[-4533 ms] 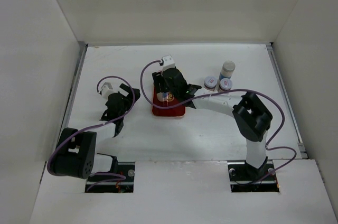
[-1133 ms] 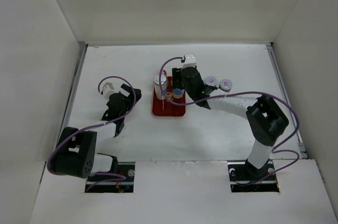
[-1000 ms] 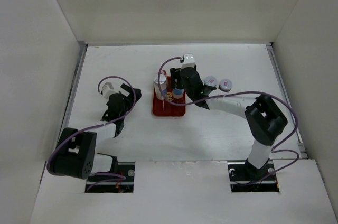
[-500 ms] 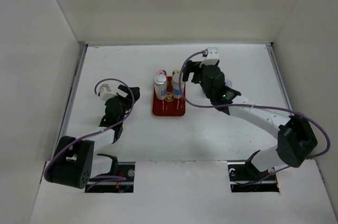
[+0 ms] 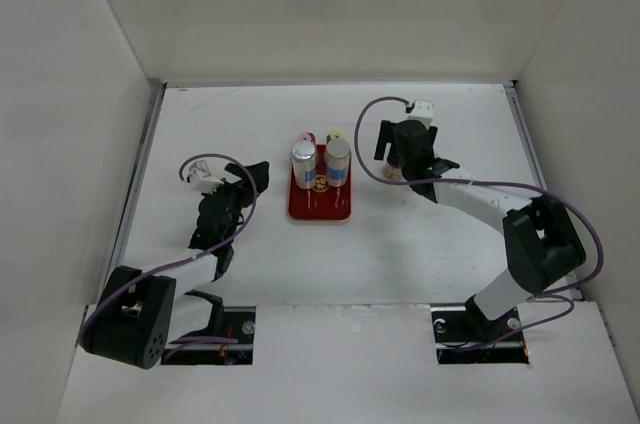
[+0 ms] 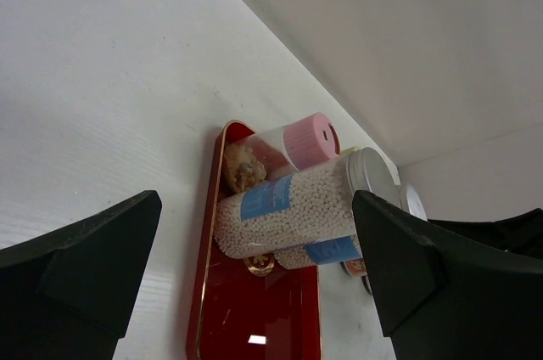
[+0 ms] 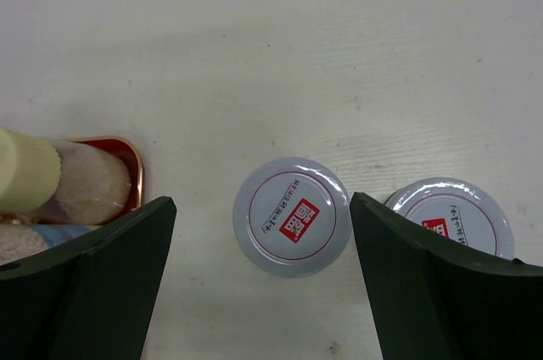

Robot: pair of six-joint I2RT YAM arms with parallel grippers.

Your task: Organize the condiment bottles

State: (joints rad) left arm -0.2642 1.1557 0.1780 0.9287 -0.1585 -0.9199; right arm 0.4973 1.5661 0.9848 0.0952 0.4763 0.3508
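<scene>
A red tray point(image 5: 320, 206) holds several condiment bottles: two silver-lidded ones in front point(image 5: 304, 156) point(image 5: 338, 154), a pink-lidded one point(image 5: 306, 136) and a yellow-lidded one point(image 5: 335, 135) behind. My right gripper point(image 5: 398, 152) is open and empty to the right of the tray. In the right wrist view it point(image 7: 263, 201) hangs above a silver-lidded bottle point(image 7: 293, 217), with a second one point(image 7: 450, 217) beside it. My left gripper point(image 5: 245, 179) is open and empty left of the tray. Its wrist view shows it point(image 6: 256, 207) facing the pink-lidded point(image 6: 301, 137) and silver-lidded point(image 6: 297, 207) bottles.
White walls close in the table on the left, back and right. The tray's near half point(image 6: 254, 317) holds no bottle. The tray's corner point(image 7: 136, 169) and the yellow-lidded bottle point(image 7: 25, 171) show at the left of the right wrist view.
My right gripper has left a bottle standing on the tray and moved right, over the two bottles on the table. My left arm has shifted slightly.
</scene>
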